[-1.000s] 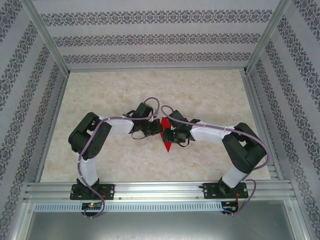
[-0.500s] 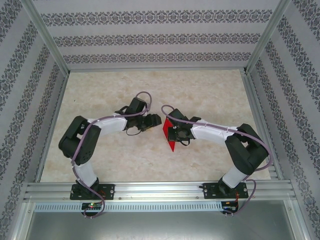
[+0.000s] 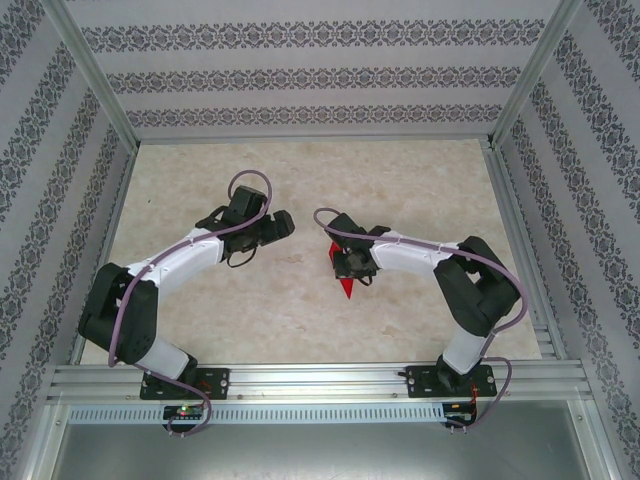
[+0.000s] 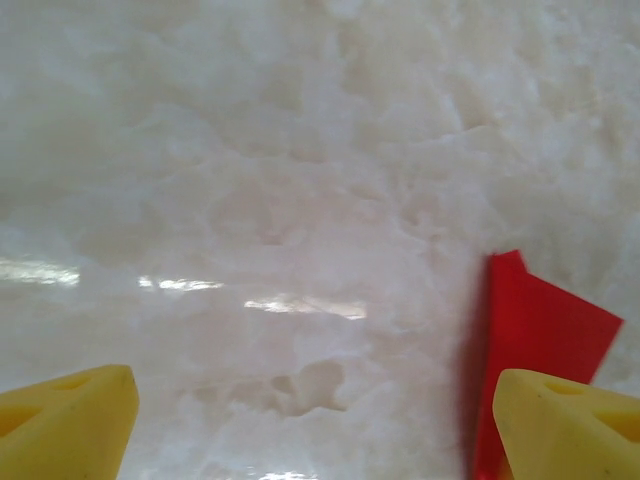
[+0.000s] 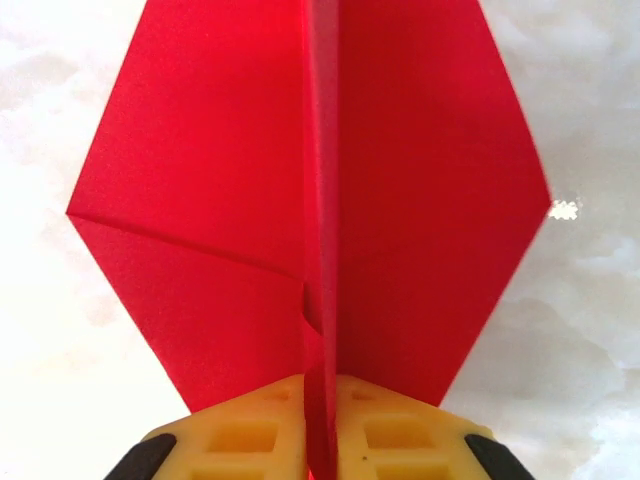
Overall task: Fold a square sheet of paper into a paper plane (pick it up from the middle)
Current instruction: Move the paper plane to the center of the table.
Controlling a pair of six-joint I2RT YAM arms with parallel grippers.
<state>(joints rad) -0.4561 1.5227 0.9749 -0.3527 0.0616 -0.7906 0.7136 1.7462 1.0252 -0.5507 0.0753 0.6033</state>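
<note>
Right claw [image 5: 322, 425] reaches left, pinching plane [image 5: 200, 200].

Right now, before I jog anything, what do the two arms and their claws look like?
The left arm and right arm match: white link shells between bulky black joint housings, each on a black base plate. A purple cable runs along each arm in loose loops. The left claw and right claw have a black body and yellow fingers; the right one's show square moulded pockets.
</note>
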